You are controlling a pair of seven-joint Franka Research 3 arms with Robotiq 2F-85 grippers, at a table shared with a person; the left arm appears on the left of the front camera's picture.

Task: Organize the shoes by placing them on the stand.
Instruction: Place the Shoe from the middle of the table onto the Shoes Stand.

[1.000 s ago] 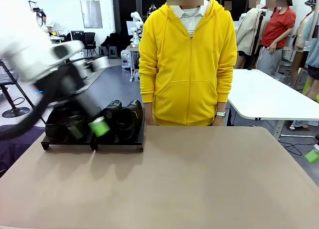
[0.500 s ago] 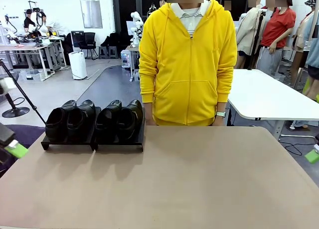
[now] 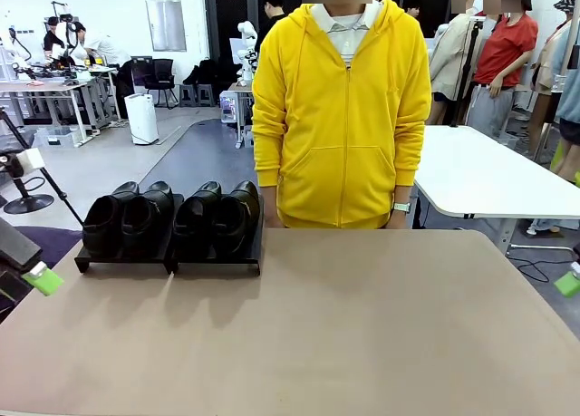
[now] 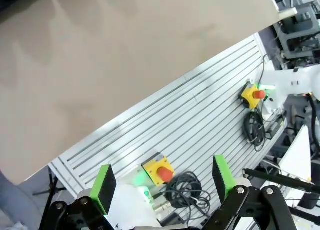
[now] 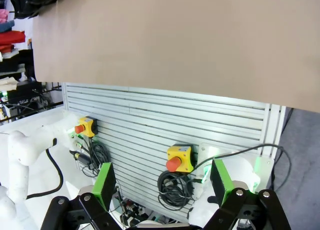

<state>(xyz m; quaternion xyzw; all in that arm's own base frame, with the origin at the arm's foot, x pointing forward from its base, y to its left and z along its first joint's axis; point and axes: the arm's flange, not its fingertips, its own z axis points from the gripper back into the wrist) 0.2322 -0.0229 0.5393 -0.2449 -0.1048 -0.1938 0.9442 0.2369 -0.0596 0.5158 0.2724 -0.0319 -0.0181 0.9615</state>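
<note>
I see the shoes (image 3: 172, 221) sitting in a row on the stand (image 3: 169, 257) at the far left corner of the table (image 3: 362, 325), heels toward me, just to the left of the person in the yellow hoodie (image 3: 342, 108). I count four shoes: a pair on the left panel and a pair on the right, each pair touching side by side. One stand, two panels. From how things lie, I judge the sorting done, with no shoe loose on the tabletop.

What could go wrong from here is mostly my own doing. The left gripper (image 3: 36, 275) hangs off the table's left edge, near the stand's left end and higher than it. If I swing that arm inward carelessly it could clip the outer shoe or shove the whole stand, which looks light and rests close to the table's far edge; a push could tip shoes off the back. The panels are slightly tilted, so a jolt might also let a shoe slide.

Both grippers are spread wide and pinch nothing. In the left wrist view the left gripper's green pads (image 4: 104, 188) stand well apart, over the slatted base and a yellow stop button (image 4: 158, 170). The right gripper (image 5: 162, 183) shows the same, and only a green pad tip (image 3: 568, 283) of it peeks in at the front view's right edge, well apart from the shoes.
</note>
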